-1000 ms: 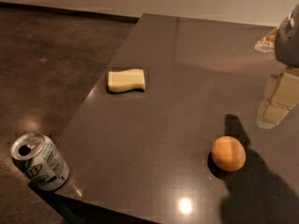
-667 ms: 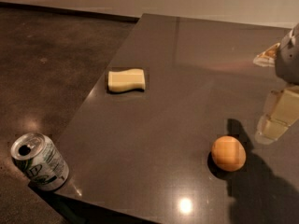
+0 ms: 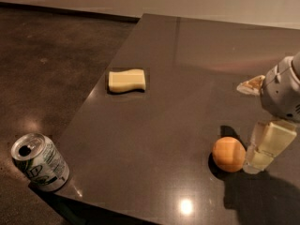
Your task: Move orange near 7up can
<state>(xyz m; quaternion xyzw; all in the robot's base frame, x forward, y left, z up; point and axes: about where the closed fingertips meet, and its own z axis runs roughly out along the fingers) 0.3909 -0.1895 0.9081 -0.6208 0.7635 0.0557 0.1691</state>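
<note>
The orange (image 3: 228, 154) is a small round fruit on the dark table (image 3: 187, 78), at the front right. The 7up can (image 3: 40, 162) is silver with green and white markings and an oval hole in its top. It is at the table's front left corner, far left of the orange. My gripper (image 3: 257, 162) comes in from the right edge. Its pale translucent tip is low over the table, right beside the orange's right side. The white arm housing (image 3: 283, 90) is above it.
A pale yellow wavy-edged sponge (image 3: 126, 80) lies on the table's left part, towards the back. The table's left edge runs diagonally from the back to the can, with dark floor (image 3: 47, 55) beyond it. The small pale object (image 3: 251, 85) at the right is my gripper's other finger.
My gripper has moved down and to the left, from well to the right of the orange to right beside it. The orange, can and sponge have not moved.
</note>
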